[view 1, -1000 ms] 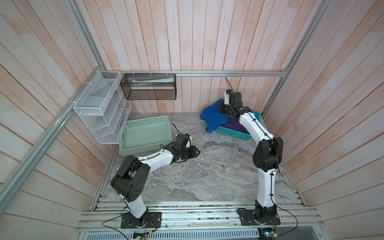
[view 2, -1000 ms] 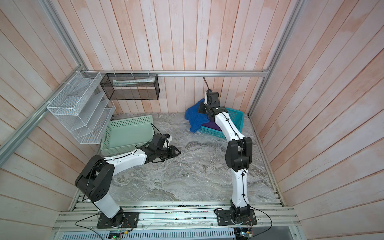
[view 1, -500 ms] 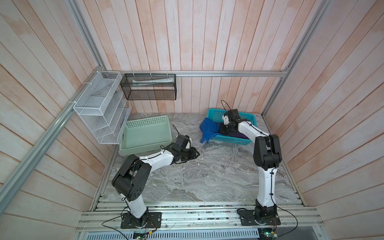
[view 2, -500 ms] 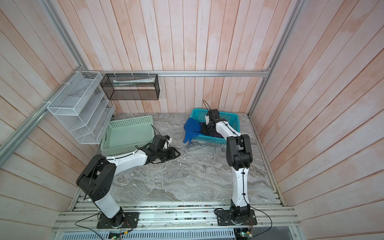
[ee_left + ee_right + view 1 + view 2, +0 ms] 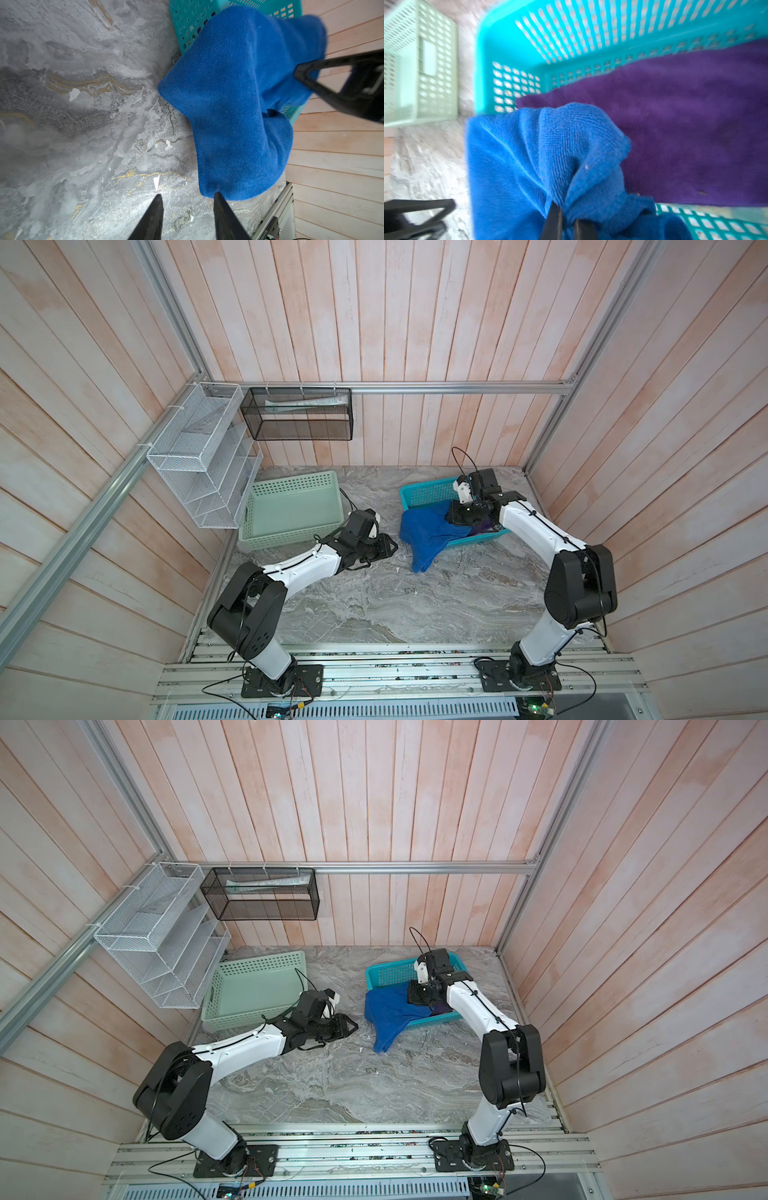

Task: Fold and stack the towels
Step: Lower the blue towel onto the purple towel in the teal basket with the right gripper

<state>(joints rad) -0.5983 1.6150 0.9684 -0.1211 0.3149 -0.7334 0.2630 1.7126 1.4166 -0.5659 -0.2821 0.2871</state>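
With the right pincer (image 5: 566, 209) clamped on the blue towel (image 5: 428, 531), draping it over the rim of the teal basket (image 5: 424, 493) onto the table (image 5: 374, 605), leaving the purple towel (image 5: 685, 124) lying inside. Holding the left pincer (image 5: 188, 194) parted near the towel's tip. Riding far lower than a second ago.

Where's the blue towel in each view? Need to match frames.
Top view: blue towel right of centre, draped over the teal basket rim onto the table.
Top view: blue towel, same spot.
Left wrist: just beyond the left pincer tips.
Right wrist: pinched in the right pincer, beside the purple towel.
Shared landmark: teal basket.
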